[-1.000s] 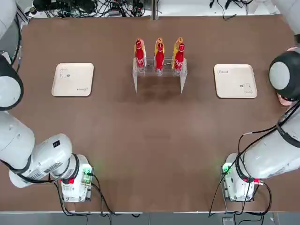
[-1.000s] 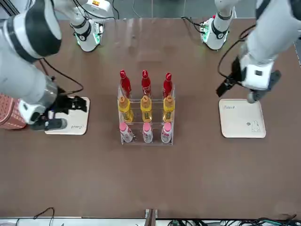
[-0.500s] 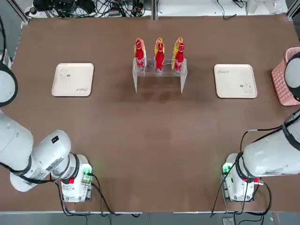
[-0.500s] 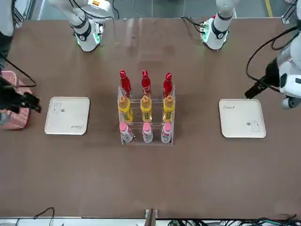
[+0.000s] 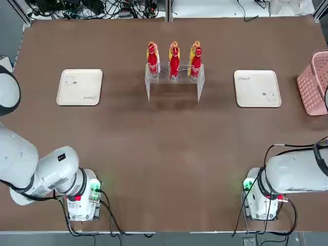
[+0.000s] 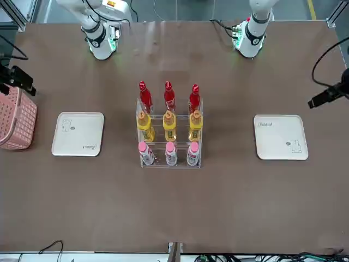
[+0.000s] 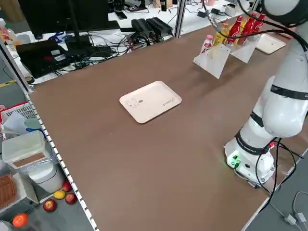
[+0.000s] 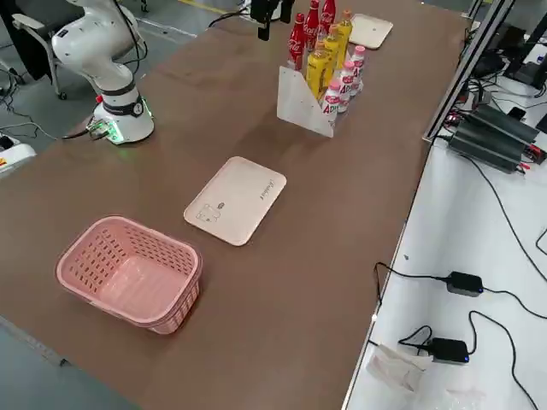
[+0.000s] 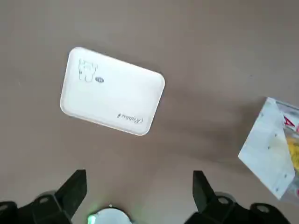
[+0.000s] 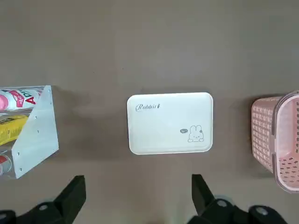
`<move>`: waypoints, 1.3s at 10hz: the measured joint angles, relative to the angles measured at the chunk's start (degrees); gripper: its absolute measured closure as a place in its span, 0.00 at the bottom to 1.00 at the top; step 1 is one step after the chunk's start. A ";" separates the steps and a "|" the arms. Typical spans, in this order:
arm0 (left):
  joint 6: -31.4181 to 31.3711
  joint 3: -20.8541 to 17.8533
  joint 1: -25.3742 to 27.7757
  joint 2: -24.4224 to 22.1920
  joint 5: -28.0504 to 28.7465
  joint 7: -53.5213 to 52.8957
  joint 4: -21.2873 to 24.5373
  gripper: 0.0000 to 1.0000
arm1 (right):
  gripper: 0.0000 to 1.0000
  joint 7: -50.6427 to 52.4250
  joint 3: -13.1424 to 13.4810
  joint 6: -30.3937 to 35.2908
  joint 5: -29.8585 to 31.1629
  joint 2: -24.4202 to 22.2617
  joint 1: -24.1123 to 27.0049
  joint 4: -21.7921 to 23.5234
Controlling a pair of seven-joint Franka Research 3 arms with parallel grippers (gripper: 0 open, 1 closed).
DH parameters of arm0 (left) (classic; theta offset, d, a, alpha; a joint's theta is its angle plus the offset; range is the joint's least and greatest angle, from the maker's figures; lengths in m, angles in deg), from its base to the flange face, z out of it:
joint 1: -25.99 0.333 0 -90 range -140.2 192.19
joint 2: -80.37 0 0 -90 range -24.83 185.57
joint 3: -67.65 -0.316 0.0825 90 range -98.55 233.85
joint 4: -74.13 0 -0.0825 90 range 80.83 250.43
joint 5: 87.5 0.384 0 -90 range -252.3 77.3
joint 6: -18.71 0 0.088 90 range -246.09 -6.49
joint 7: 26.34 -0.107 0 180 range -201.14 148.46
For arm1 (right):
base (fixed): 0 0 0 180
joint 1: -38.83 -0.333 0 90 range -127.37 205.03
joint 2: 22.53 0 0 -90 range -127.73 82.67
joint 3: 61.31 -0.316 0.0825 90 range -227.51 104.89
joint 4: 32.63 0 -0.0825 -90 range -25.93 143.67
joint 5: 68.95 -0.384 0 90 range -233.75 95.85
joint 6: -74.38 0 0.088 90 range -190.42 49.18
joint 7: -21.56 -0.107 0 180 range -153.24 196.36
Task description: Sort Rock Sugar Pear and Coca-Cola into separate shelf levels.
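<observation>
From above, both arms are now seen drawn back to the sides of the table (image 5: pixel 169 154), whereas a second ago they hung over the two cream trays; the rack (image 5: pixel 173 77) is left untouched.

From the front, the red cola bottles (image 6: pixel 168 97) are seen on the top level, the yellow pear bottles (image 6: pixel 169 125) on the middle one, pink-capped bottles (image 6: pixel 170 154) below. The sorting is judged finished.

In the left wrist view, the left hand (image 9: pixel 139 196) is held wide apart, empty, high over a tray (image 9: pixel 112 91).

In the right wrist view, the right hand (image 10: pixel 138 198) is likewise spread and empty, above the other tray (image 10: pixel 170 122) and a pink basket (image 10: pixel 275 140).

From the sides, cables and monitors are seen beyond the table.
</observation>
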 joint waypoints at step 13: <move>-0.16 -13.52 -17.26 -5.56 0.50 -5.81 0.66 0.00 | 0.00 -1.02 -0.09 -5.22 0.00 -0.81 -0.53 4.59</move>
